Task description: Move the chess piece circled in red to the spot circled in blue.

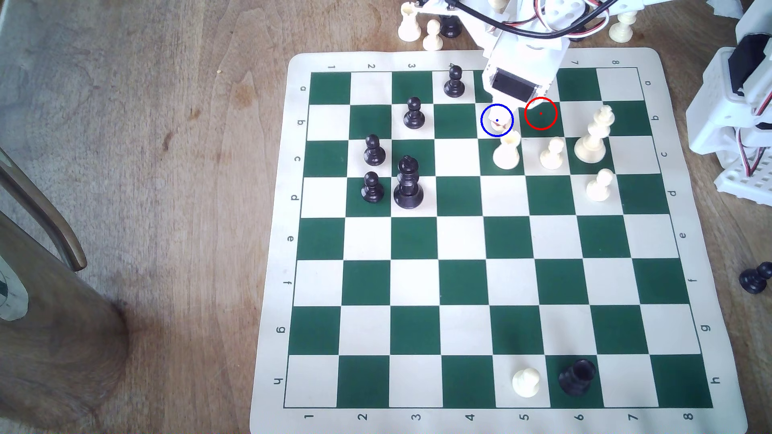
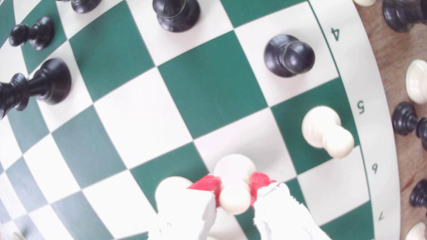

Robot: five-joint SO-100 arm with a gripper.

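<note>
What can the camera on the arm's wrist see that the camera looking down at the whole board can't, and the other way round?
Wrist view: the claw with red pads on either side of the cream pawn, gripping below its head.

Exterior view: the blue circle, the empty red-circled green square, and the far row's cream piece.

Both: the pawn over a cream square, and the black king.
</note>
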